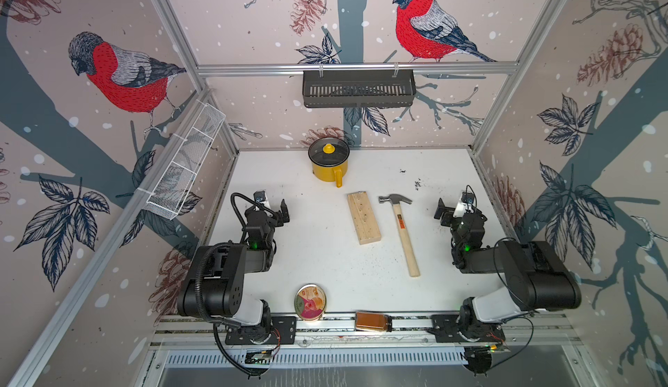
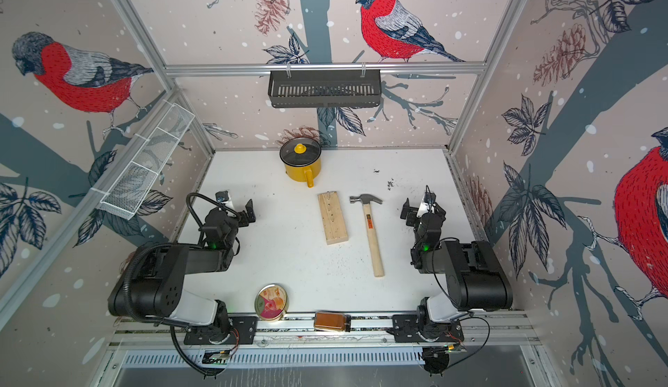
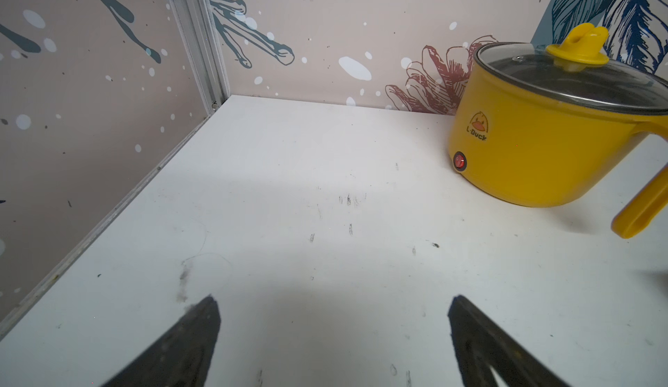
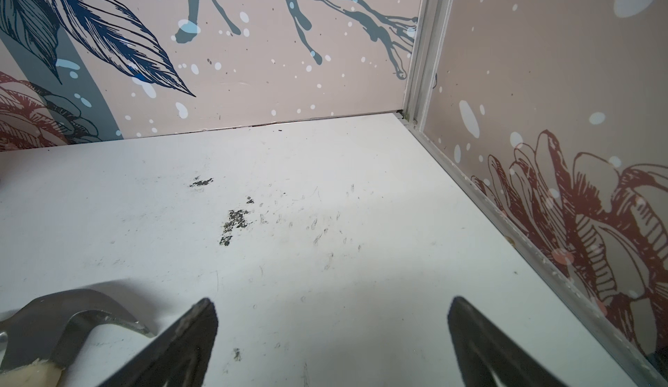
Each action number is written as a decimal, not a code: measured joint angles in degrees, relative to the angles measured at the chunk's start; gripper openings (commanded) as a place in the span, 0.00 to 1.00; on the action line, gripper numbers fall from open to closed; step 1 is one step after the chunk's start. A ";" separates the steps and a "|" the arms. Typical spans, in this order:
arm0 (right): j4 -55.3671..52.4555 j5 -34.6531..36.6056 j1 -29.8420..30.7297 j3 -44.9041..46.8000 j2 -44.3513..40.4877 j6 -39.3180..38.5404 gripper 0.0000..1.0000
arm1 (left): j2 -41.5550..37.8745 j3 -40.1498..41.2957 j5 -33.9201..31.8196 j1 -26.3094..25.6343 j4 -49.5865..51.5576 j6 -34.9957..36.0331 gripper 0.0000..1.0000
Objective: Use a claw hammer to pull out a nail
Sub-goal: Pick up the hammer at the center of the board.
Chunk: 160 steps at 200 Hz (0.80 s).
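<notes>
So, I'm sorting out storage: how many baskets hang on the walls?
2. A black slotted basket hangs high on the back wall. A white mesh basket hangs on the robot's left side wall. None looks hidden.

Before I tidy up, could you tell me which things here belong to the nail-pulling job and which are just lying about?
For the job: grey-headed claw hammer with pale wooden handle; pale wooden block beside it.
Lying about: yellow lidded pot; round printed tin; amber jar.
</notes>
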State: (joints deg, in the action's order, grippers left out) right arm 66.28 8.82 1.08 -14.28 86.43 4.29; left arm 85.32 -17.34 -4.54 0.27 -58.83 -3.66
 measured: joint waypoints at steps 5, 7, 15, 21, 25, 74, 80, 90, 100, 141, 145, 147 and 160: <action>0.00 0.00 0.00 0.00 0.00 0.00 1.00 | 0.00 0.00 0.07 0.00 0.00 0.02 0.98; 0.00 0.00 0.00 0.02 0.00 0.00 1.00 | 0.00 0.00 0.09 0.00 0.00 0.02 0.98; 0.04 0.00 0.00 0.07 0.00 0.00 1.00 | 0.00 0.00 0.24 0.00 0.00 0.02 0.98; 0.04 0.00 0.00 0.11 0.00 0.00 1.00 | 0.00 0.00 0.33 0.00 0.00 0.07 0.99; 0.07 0.00 0.00 0.15 0.00 0.00 1.00 | 0.00 0.00 0.44 -0.02 0.00 0.07 0.99; 0.17 0.00 0.02 0.46 -0.11 0.00 1.00 | -0.04 0.72 -0.52 -1.20 -0.09 0.66 0.98; 0.20 0.00 0.04 0.48 -0.11 0.00 1.00 | -0.11 0.98 -1.05 -1.44 -0.09 0.66 0.98; 0.24 0.00 0.17 0.72 -0.31 0.00 1.00 | -0.50 1.49 -2.25 -1.88 -0.17 0.66 0.98; 0.26 0.55 0.76 1.60 -1.46 -0.04 1.00 | -1.81 2.23 -3.87 -2.51 -0.28 0.66 0.99; -10.19 3.96 4.09 -5.07 -12.02 -1.36 1.00 | -13.27 7.78 -12.70 -7.63 -2.12 1.57 0.99; -12.02 4.59 4.11 -6.91 -12.48 -1.11 1.00 | -14.40 7.93 -13.66 -7.72 -2.10 1.64 0.98; -13.05 4.98 4.15 -7.80 -12.63 -0.98 1.00 | -14.93 7.98 -13.99 -7.80 -1.95 1.60 0.98; -19.02 8.11 4.76 -12.90 -13.09 0.98 1.00 | -18.08 7.98 -16.00 -8.28 -0.96 1.51 0.99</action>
State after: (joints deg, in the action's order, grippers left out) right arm 47.27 16.93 5.85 -27.18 73.34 5.28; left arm 67.24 -9.37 -20.53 -8.01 -59.79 -2.15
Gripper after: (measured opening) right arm 0.996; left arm 0.985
